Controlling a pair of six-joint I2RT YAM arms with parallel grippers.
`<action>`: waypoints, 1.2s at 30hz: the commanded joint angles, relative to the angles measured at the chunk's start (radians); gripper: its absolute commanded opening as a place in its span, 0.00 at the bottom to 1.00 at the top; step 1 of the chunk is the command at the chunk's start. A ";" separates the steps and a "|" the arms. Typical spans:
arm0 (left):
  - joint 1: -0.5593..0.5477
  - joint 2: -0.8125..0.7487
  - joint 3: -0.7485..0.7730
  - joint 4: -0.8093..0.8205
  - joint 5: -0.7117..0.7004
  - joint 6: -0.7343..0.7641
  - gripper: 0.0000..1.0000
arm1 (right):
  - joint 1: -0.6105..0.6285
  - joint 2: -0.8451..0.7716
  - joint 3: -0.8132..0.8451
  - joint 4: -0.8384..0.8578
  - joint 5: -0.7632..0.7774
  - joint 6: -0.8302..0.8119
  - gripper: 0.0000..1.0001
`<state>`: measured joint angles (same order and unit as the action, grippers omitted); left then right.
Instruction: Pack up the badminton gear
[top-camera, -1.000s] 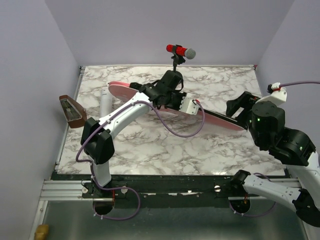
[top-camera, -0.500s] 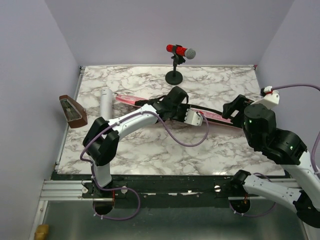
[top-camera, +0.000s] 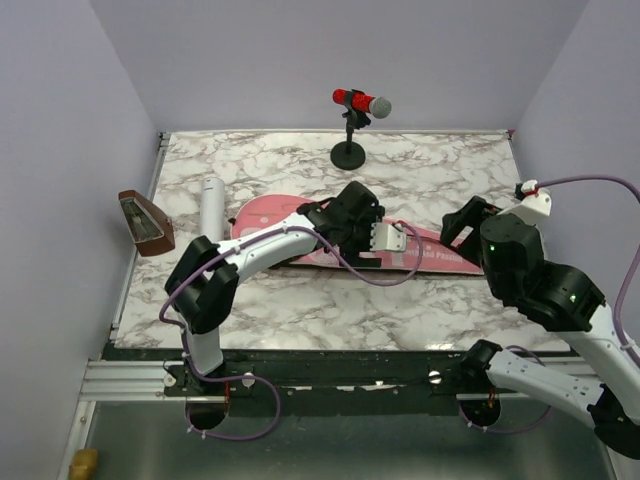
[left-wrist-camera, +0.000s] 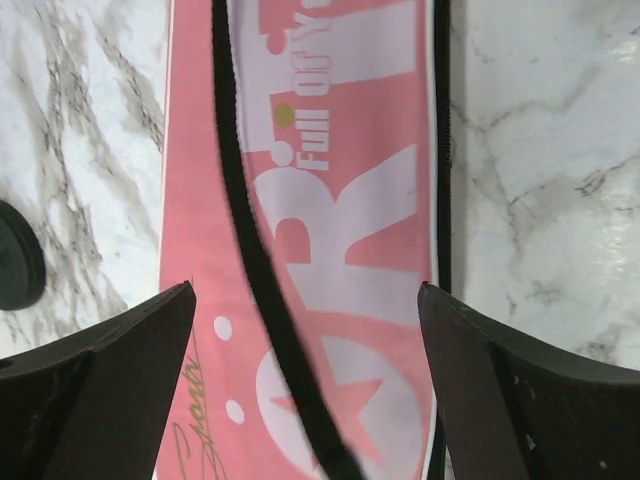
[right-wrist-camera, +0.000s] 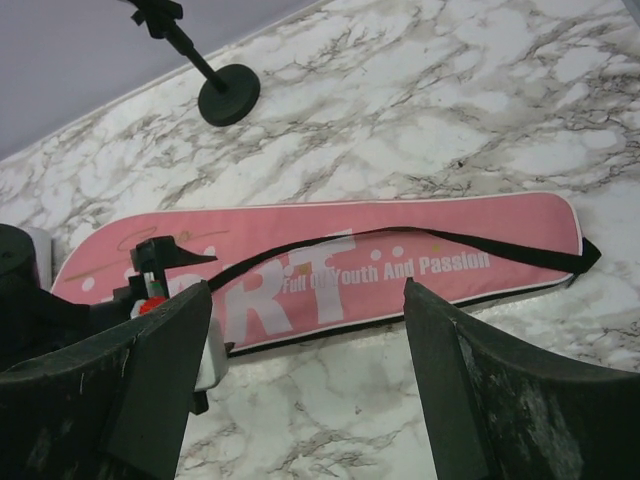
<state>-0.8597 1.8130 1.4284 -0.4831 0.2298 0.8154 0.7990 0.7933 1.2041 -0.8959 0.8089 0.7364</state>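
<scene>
The long pink bag lettered "SPORT" lies flat across the middle of the marble table, its black strap draped loosely along its top. My left gripper hovers just above the bag's middle, open, with the bag and strap showing between its fingers and nothing held. My right gripper stands open above the bag's right end and looks along the bag. A white tube lies on the table by the bag's left end.
A red microphone on a black stand, with its round base, stands at the back centre. A small brown wedge-shaped box sits off the table's left edge. Purple walls close in three sides.
My left gripper has opened and let go of the bag, which has dropped from a raised, edge-on hold to lie flat. The right arm has moved slightly down.
</scene>
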 joint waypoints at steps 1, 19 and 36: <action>-0.004 -0.113 0.015 -0.064 0.040 -0.142 0.98 | 0.002 0.009 -0.046 0.035 -0.013 0.026 0.87; 0.571 -0.345 0.155 -0.390 0.592 -0.545 0.98 | -0.212 0.256 -0.121 0.383 -0.208 -0.100 1.00; 0.933 -0.624 -0.431 0.256 0.035 -0.794 0.98 | -0.682 0.440 -0.535 0.923 -0.202 -0.096 1.00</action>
<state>0.0700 1.2076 1.0561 -0.4580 0.5694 0.1043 0.1211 1.2381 0.7704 -0.2127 0.4152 0.7319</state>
